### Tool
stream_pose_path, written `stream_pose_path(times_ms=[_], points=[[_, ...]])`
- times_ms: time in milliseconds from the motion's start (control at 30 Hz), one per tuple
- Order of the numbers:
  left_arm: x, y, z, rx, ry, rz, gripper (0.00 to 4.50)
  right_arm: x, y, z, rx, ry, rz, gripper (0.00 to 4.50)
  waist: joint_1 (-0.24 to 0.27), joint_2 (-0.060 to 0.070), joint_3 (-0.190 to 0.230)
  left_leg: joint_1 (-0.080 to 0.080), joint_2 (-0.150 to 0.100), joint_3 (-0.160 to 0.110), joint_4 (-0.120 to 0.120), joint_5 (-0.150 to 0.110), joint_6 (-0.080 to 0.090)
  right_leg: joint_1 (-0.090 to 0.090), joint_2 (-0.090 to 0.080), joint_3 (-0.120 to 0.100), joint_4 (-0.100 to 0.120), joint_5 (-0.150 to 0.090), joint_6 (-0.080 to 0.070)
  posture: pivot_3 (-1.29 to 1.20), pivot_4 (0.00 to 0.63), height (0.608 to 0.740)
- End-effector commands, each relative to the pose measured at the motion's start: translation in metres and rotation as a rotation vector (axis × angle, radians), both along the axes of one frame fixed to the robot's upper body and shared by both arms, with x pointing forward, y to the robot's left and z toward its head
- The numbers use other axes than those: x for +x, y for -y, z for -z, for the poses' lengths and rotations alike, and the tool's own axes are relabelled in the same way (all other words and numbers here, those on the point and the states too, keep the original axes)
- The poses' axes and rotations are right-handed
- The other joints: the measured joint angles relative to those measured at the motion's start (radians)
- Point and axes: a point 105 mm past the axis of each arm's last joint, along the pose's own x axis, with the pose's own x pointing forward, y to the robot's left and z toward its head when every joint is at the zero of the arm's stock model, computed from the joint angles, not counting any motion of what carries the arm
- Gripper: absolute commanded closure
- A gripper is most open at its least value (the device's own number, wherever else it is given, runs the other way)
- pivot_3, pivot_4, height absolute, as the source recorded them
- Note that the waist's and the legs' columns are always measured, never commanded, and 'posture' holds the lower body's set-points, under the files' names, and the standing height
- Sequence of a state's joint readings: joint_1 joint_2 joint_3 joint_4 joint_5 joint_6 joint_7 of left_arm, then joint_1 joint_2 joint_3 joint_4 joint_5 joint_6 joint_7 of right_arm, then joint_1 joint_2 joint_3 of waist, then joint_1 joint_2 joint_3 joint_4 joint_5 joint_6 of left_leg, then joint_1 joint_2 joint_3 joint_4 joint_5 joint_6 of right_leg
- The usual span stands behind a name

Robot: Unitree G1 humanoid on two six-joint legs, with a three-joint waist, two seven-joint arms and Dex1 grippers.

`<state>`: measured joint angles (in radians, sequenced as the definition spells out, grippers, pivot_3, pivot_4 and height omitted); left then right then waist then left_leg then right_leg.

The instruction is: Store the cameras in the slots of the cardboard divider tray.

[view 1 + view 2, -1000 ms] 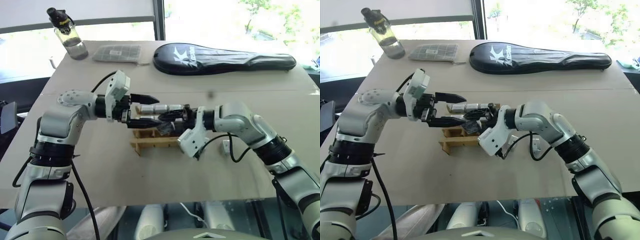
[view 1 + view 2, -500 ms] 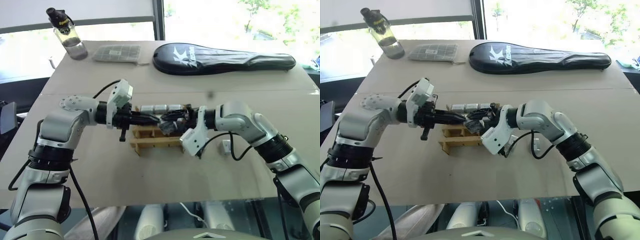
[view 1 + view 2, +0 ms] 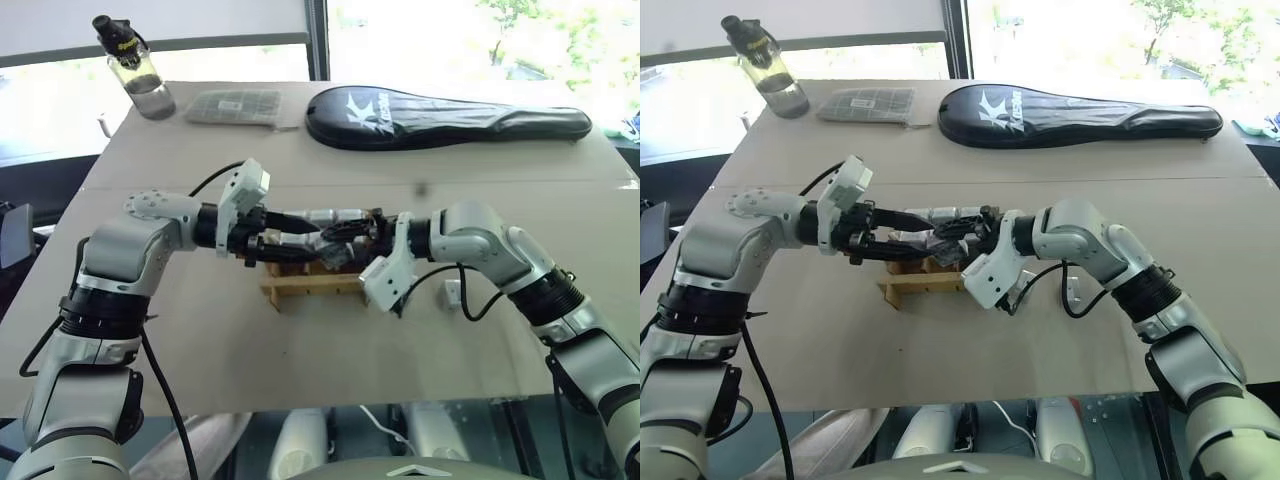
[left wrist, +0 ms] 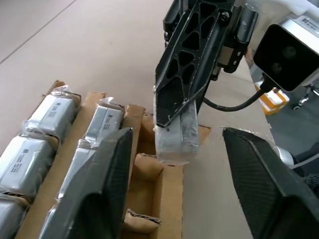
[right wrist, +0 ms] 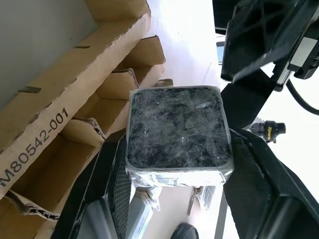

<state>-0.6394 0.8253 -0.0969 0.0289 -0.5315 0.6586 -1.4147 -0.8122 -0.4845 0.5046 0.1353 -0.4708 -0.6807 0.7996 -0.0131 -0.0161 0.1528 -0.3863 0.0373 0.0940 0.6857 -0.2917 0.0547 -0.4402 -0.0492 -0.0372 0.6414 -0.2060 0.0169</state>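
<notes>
Cameras (image 4: 45, 134) are sitting wrapped in the cardboard divider tray (image 3: 310, 283) mid-table, behind it a racket cover (image 3: 445, 115), grid packet (image 3: 235, 105) and bottle (image 3: 135, 65). Left wrist view: left gripper (image 4: 174, 194) is standing open, flanking the right gripper (image 5: 174, 209), which is clamping one camera (image 5: 177, 130) above empty slots.

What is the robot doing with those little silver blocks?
It is putting small cameras into a cardboard divider tray. The right pincer is shut on one wrapped camera and holds it just above an empty slot at the tray's edge. The left pincer is open right beside it, one finger on each side, not gripping anything. Several cameras already sit in the tray's other slots.
</notes>
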Motion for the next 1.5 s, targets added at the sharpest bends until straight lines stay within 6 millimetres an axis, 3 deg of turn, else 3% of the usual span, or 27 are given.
stream_pose_path(times_ms=[33,433,533,633,900,933,967,1033,1267,1500], points=[[-0.004,0.002,-0.007,0.02,0.011,0.03,1.78,-0.003,-0.004,-0.016,0.047,0.044,-0.027,2.52,0.0,0.0,0.0,0.0,0.0,0.0,0.0,0.0,0.0,0.0,0.0,0.0,0.0,0.0,0.0,0.0,0.15,0.74],[0.0,0.003,-0.006,0.02,0.014,0.024,1.78,-0.007,-0.007,-0.015,0.048,0.039,-0.041,2.52,0.0,0.0,0.0,0.0,0.0,0.0,0.0,0.0,0.0,0.0,0.0,0.0,0.0,0.0,0.0,0.0,0.15,0.74],[0.001,0.003,-0.005,0.022,0.012,0.02,2.56,-0.008,-0.007,-0.014,0.045,0.035,-0.044,2.52,0.0,0.0,0.0,0.0,0.0,0.0,0.0,0.0,0.0,0.0,0.0,0.0,0.0,0.0,0.0,0.0,0.15,0.74],[0.001,0.003,-0.005,0.022,0.008,0.02,3.83,-0.008,-0.007,-0.014,0.044,0.033,-0.047,2.52,0.0,0.0,0.0,0.0,0.0,0.0,0.0,0.0,0.0,0.0,0.0,0.0,0.0,0.0,0.0,0.0,0.15,0.74],[0.0,0.004,-0.003,0.027,0.003,0.025,3.83,-0.01,-0.009,-0.017,0.061,0.018,-0.041,2.52,0.0,0.0,0.0,0.0,0.0,0.0,0.0,0.0,0.0,0.0,0.0,0.0,0.0,0.0,0.0,0.0,0.15,0.74],[0.0,0.004,-0.003,0.027,0.002,0.025,3.83,-0.01,-0.009,-0.018,0.069,0.017,-0.04,1.44,0.0,0.0,0.0,0.0,0.0,0.0,0.0,0.0,0.0,0.0,0.0,0.0,0.0,0.0,0.0,0.0,0.15,0.74],[0.0,0.003,-0.003,0.027,0.003,0.024,3.83,-0.009,-0.01,-0.019,0.074,0.015,-0.038,1.13,0.0,0.0,0.0,0.0,0.0,0.0,0.0,0.0,0.0,0.0,0.0,0.0,0.0,0.0,0.0,0.0,0.15,0.74],[0.0,0.003,-0.003,0.027,0.004,0.023,3.83,-0.009,-0.01,-0.019,0.078,0.014,-0.035,0.05,0.0,0.0,0.0,0.0,0.0,0.0,0.0,0.0,0.0,0.0,0.0,0.0,0.0,0.0,0.0,0.0,0.15,0.74],[0.004,-0.006,-0.012,0.043,0.094,0.037,3.83,-0.012,0.009,-0.026,0.19,-0.21,0.04,0.0,0.003,0.0,0.0,0.0,0.0,0.0,0.0,0.0,0.0,0.0,0.0,0.0,0.0,0.0,0.0,0.0,0.15,0.74],[0.008,-0.026,-0.028,0.05,0.223,0.028,3.83,-0.033,0.075,-0.034,0.391,-0.772,0.241,0.0,0.009,-0.001,0.0,-0.001,0.0,-0.001,0.0,0.0,0.0,0.001,-0.001,-0.001,0.0,0.0,0.0,0.0,0.15,0.74]])
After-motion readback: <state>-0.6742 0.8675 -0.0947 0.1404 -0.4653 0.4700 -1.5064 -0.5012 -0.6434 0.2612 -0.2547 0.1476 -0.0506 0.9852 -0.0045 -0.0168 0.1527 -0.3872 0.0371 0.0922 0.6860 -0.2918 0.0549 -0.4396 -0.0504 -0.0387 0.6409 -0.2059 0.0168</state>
